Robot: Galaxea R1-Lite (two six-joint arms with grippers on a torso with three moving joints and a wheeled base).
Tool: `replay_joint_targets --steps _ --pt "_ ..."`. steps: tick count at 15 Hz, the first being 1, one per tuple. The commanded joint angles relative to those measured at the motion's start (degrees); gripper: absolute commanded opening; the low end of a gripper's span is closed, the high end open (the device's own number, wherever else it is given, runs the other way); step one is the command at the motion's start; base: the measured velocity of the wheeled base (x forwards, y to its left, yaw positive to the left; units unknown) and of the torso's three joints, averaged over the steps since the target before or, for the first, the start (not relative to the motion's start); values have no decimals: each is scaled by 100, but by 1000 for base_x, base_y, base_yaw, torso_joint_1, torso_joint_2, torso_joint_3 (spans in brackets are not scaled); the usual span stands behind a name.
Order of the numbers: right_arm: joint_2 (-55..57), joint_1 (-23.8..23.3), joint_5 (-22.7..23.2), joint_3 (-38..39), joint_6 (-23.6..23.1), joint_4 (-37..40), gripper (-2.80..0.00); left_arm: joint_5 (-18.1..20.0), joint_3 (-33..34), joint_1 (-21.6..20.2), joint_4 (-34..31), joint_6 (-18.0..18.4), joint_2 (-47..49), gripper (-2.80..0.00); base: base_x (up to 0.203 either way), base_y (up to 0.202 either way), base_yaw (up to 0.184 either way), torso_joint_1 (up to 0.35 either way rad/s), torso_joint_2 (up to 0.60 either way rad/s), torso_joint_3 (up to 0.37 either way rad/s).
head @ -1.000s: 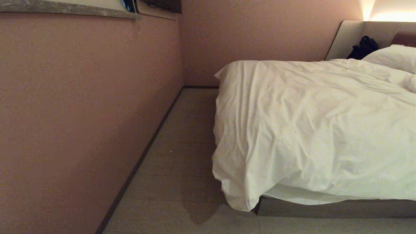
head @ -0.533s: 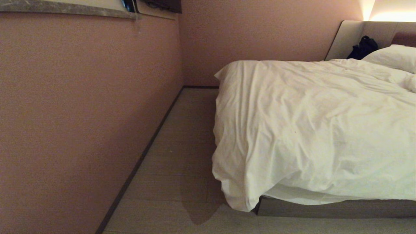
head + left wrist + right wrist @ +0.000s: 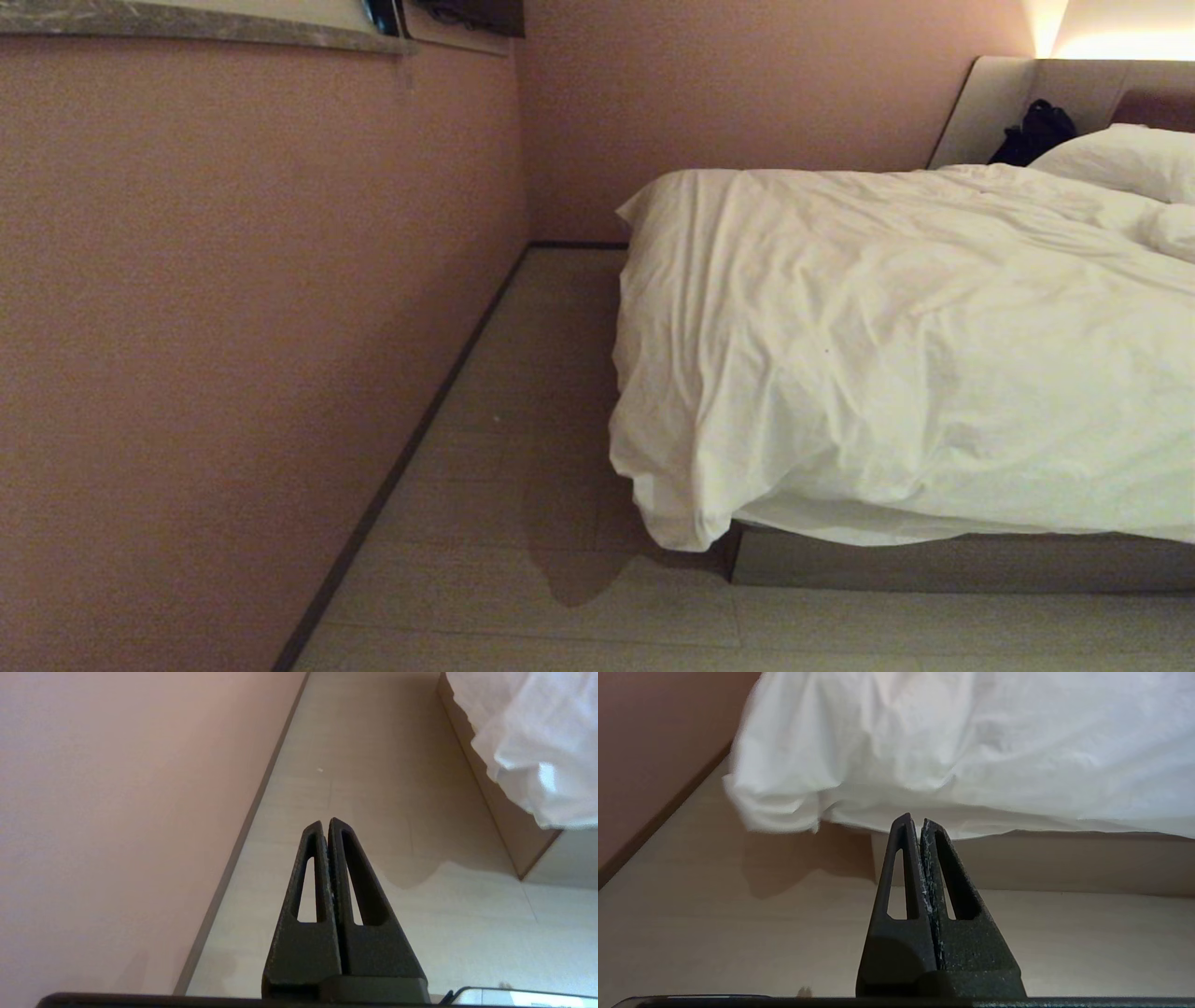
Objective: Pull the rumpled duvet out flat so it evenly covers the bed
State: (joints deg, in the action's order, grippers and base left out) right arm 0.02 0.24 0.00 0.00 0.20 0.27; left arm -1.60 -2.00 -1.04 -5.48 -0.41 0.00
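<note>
Camera nearer since before; duvet [image 3: 896,355] heaped over bed [image 3: 962,560] corner.

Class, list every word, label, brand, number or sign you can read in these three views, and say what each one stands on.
None: no readable text in any view.
The duvet, pillow, headboard, wall and floor carry no lettering.
The dark bag by the headboard shows no readable label.
The left gripper and right gripper bear no markings.
</note>
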Motion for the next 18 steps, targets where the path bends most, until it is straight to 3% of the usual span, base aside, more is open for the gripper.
replay_joint_targets --steps 1,4,18 --pt "-2 -6 0 0 -2 0 -280 1 -2 -2 -6 -3 9 -280 -191 0 0 7 3 6" --pt "-2 2 0 0 -2 0 -280 -7 -2 -2 -6 -3 9 -280 -137 0 -1 0 1 1" --pt "-2 2 0 0 -2 0 -280 -16 -2 -2 -6 -3 9 -280 0 0 0 0 0 0"
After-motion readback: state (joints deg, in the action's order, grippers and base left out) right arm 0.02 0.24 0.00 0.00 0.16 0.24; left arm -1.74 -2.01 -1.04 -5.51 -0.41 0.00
